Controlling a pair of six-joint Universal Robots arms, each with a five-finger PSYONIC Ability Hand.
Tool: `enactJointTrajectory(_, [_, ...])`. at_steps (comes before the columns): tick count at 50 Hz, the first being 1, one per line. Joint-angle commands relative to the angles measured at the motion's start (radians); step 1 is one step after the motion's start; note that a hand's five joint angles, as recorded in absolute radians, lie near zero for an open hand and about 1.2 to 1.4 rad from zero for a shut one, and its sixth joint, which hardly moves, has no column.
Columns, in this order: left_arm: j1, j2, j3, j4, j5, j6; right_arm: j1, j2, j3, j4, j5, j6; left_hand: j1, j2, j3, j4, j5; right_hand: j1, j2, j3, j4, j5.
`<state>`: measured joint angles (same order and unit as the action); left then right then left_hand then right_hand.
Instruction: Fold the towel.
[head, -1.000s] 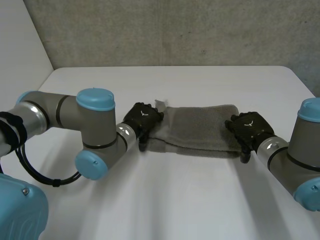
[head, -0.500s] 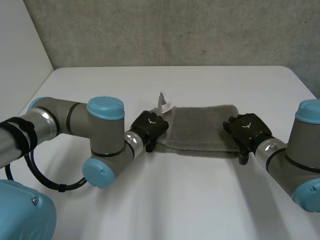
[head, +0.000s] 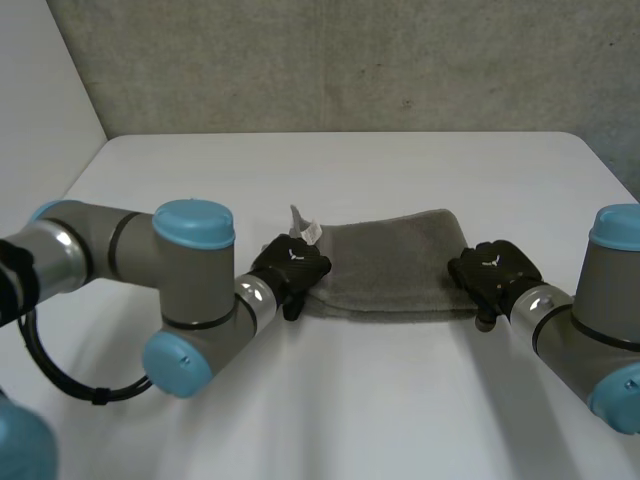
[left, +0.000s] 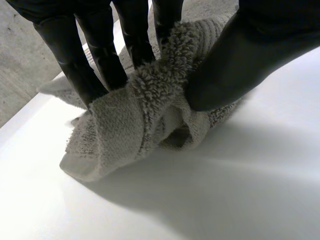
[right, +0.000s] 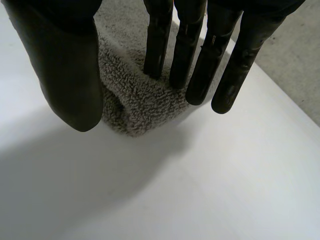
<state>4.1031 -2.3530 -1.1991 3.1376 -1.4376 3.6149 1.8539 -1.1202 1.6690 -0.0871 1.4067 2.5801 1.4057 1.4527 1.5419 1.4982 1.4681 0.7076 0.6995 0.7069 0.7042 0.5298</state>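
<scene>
Now we are drawing both hands slightly nearer us than a second ago. The left hand (head: 291, 266) is pinching the bunched left end of the towel (head: 390, 262) between thumb and fingers, and the right hand (head: 490, 272) is open at its right end, fingers straight and well apart from the thumb. The towel is lying mid-table (head: 330, 400).

— What has the left hand (left: 235, 60) got?
— A bunched end of the grey towel (left: 145, 120), pinched between its thumb and fingers (left: 100, 55).
— And the cloth itself?
— Rolled into a loose fold, with its lower edge resting on the white counter (left: 225, 190).
</scene>
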Motion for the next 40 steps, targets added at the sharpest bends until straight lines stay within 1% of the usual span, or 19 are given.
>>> enactJointTrajectory(1, [0.009, 0.129, -0.219, 0.103, 0.002, 0.011, -0.005, -0.062, 0.093, 0.0, -0.006, 0.0, -0.009, -0.056, -0.146, -0.102, -0.246, 0.003, 0.011, 0.003, 0.006, 0.006])
enactJointTrajectory(4, [0.009, 0.147, -0.257, 0.124, 0.0, 0.016, -0.005, -0.081, 0.118, -0.006, -0.008, 0.0, -0.009, -0.056, -0.146, -0.102, -0.246, 0.0, 0.008, 0.001, 0.003, 0.003])
enactJointTrajectory(9, [0.017, 0.218, -0.385, 0.18, 0.002, 0.03, -0.01, -0.154, 0.192, -0.025, -0.069, 0.005, -0.009, -0.056, -0.146, -0.102, -0.246, 0.003, 0.011, 0.003, 0.006, 0.006])
enactJointTrajectory(14, [0.025, 0.258, -0.46, 0.214, 0.003, 0.031, -0.004, -0.187, 0.227, -0.045, -0.078, 0.015, -0.009, -0.056, -0.146, -0.102, -0.246, 0.006, 0.014, 0.006, 0.009, 0.009])
enactJointTrajectory(22, [0.031, 0.285, -0.523, 0.271, 0.002, 0.033, 0.019, -0.191, 0.258, -0.098, -0.078, 0.017, -0.009, -0.056, -0.146, -0.102, -0.246, 0.014, 0.023, 0.015, 0.018, 0.018])
enactJointTrajectory(27, [0.046, 0.285, -0.53, 0.276, 0.002, 0.034, 0.051, -0.185, 0.264, -0.141, -0.078, 0.017, -0.009, -0.056, -0.146, -0.102, -0.246, 0.014, 0.023, 0.015, 0.018, 0.018])
enactJointTrajectory(32, [0.049, 0.285, -0.527, 0.277, 0.0, 0.034, 0.054, -0.175, 0.264, -0.186, -0.08, 0.018, -0.009, -0.056, -0.146, -0.102, -0.246, 0.009, 0.017, 0.009, 0.012, 0.012])
enactJointTrajectory(37, [0.054, 0.285, -0.525, 0.277, 0.0, 0.034, 0.079, -0.142, 0.261, -0.237, -0.078, 0.014, -0.009, -0.056, -0.146, -0.102, -0.246, -0.015, -0.007, -0.014, -0.012, -0.012])
enactJointTrajectory(40, [0.054, 0.285, -0.525, 0.277, 0.0, 0.034, 0.077, -0.133, 0.261, -0.256, -0.08, 0.012, -0.047, -0.094, -0.183, -0.14, -0.284, -0.041, -0.033, -0.041, -0.038, -0.038])
